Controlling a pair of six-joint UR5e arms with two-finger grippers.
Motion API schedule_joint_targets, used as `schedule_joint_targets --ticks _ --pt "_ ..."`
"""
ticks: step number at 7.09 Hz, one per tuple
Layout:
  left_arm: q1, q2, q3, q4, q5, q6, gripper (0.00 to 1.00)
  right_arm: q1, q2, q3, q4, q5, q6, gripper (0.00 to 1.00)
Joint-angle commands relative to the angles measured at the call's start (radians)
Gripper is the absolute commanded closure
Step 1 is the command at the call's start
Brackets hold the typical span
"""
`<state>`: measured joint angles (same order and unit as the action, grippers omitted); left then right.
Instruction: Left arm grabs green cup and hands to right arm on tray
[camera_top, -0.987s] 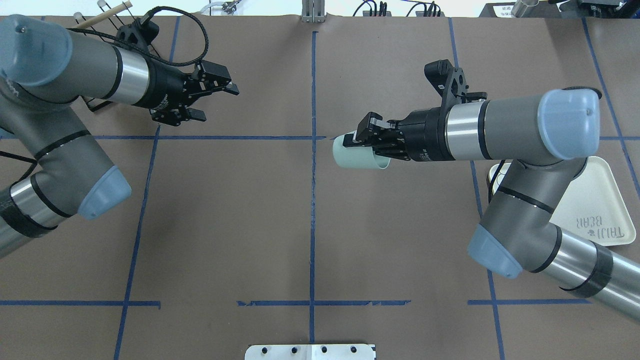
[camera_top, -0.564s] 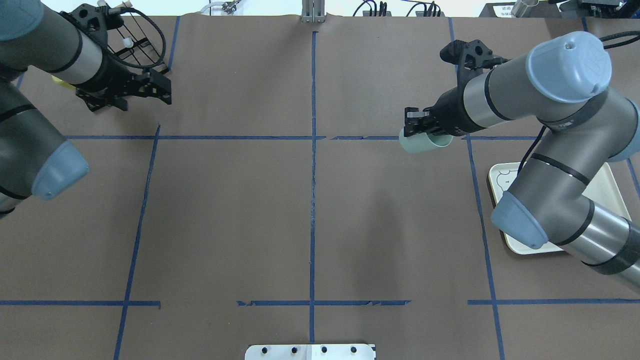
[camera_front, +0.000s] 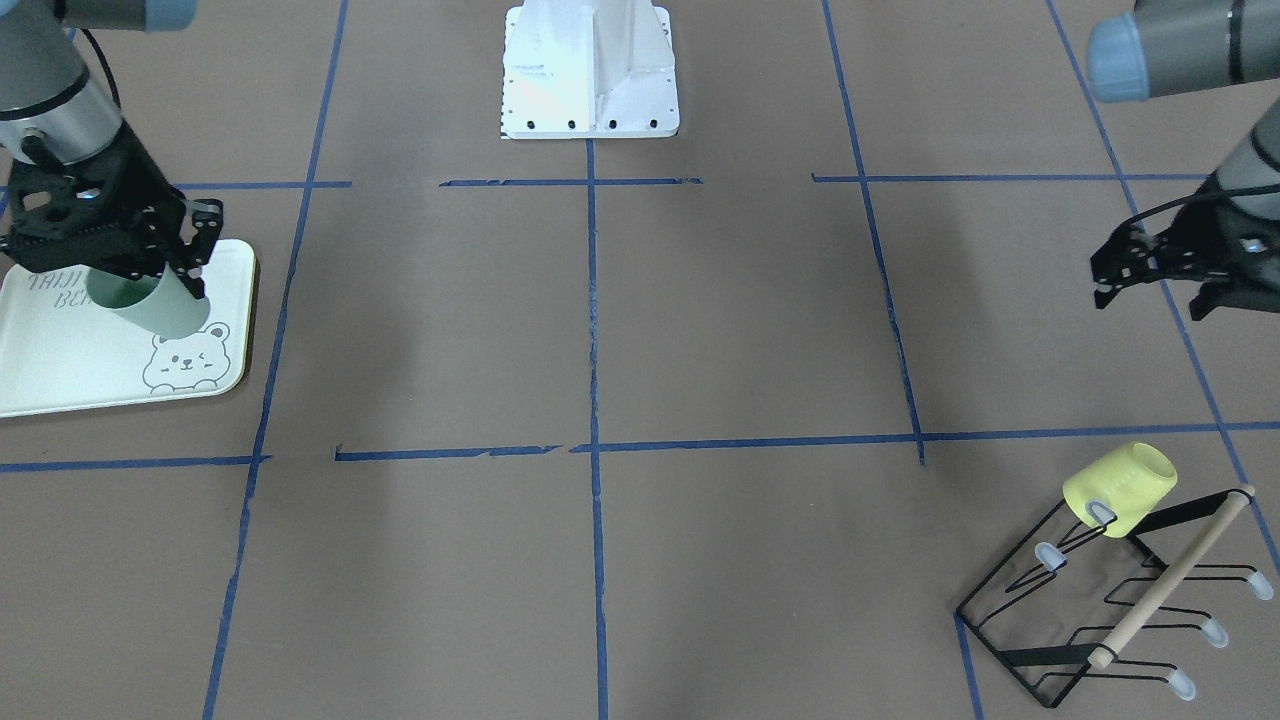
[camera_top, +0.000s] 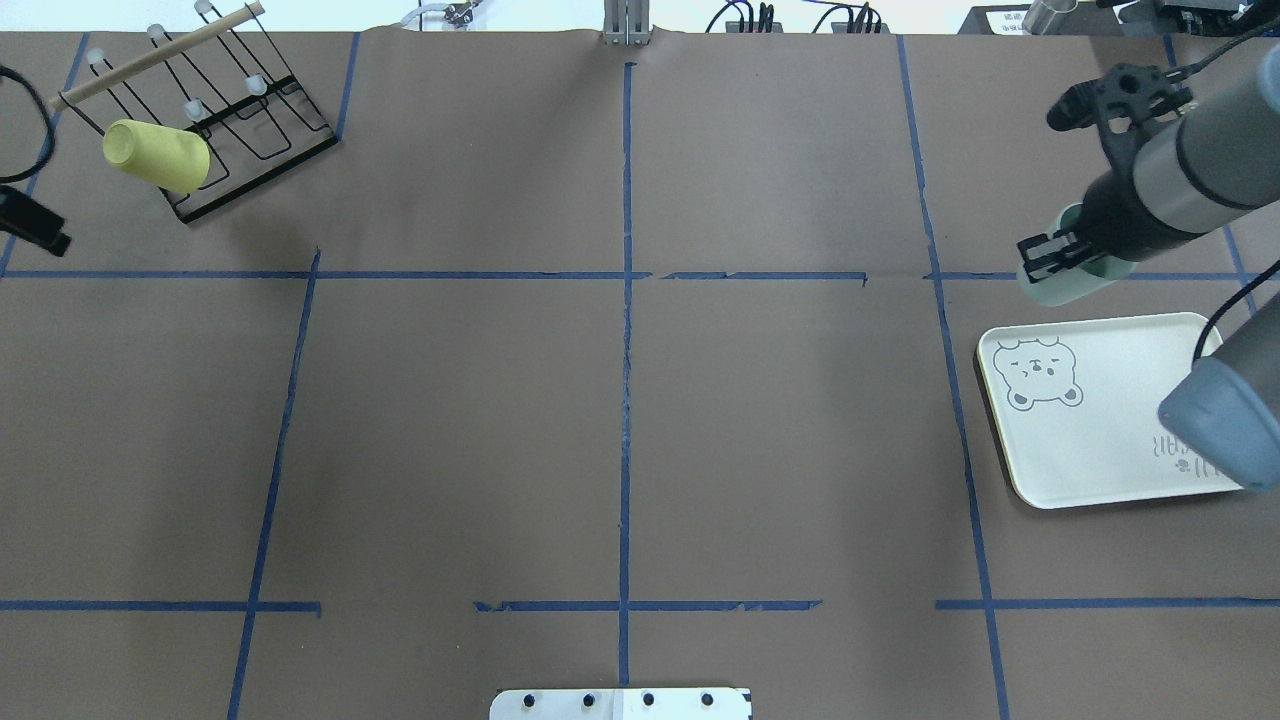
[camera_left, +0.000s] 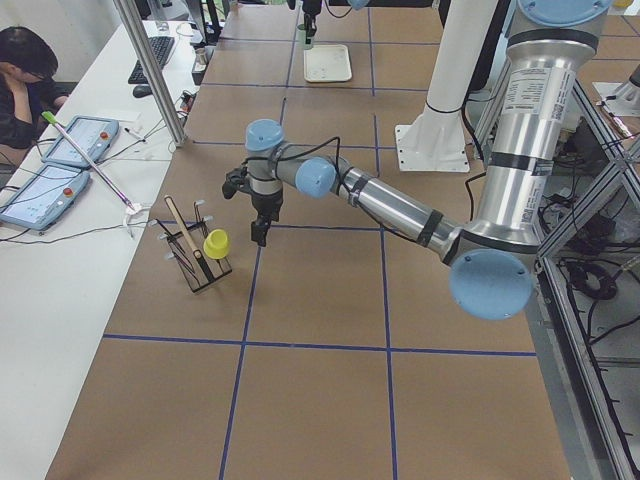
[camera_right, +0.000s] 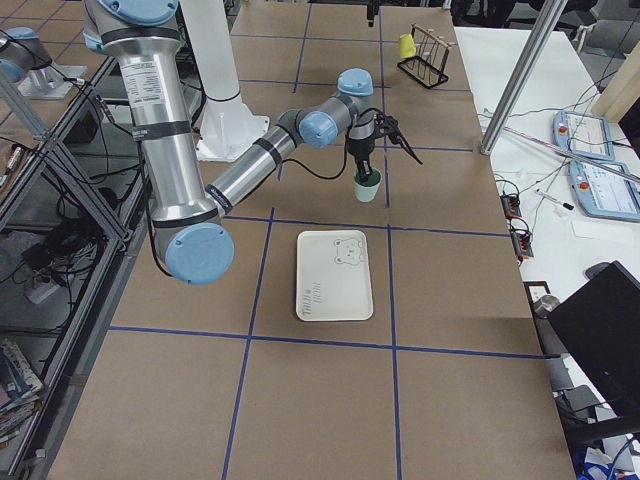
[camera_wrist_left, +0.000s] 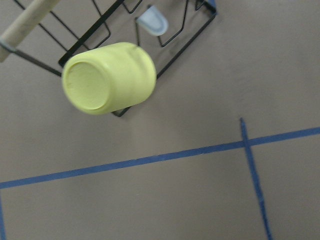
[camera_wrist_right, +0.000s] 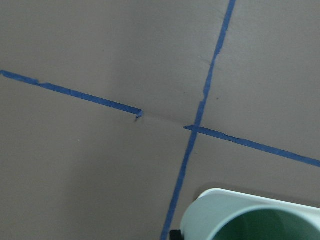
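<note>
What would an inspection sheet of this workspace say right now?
Surface: brown table with a blue tape grid; no spills seen.
Job's things: green cup held tilted, mouth up, not set down; tray lying flat, bear print up.
Clutter: yellow cup hung on the wire rack, which also carries a wooden stick.
Claws: right claw shut on the green cup; left claw open, holding nothing.
Cables: black cable hangs by the right arm; no snag seen.
Surroundings: operator seated at the side bench with tablets.
</note>
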<state>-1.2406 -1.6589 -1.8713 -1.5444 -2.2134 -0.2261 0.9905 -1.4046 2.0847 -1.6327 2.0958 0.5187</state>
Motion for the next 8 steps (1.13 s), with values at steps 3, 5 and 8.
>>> schedule_joint_targets --ticks 3,5,8 --pt "-0.314 0.325 -0.008 0.001 -0.129 0.308 0.0 0.165 -0.24 -0.011 0.128 0.096 -0.2 0.99" --pt "-0.371 0.407 -0.029 0.001 -0.149 0.353 0.0 0.168 -0.283 -0.017 0.131 0.093 -0.198 0.99" --pt "-0.395 0.423 -0.046 -0.011 -0.143 0.341 0.0 0.166 -0.295 -0.095 0.269 0.078 -0.075 0.97"
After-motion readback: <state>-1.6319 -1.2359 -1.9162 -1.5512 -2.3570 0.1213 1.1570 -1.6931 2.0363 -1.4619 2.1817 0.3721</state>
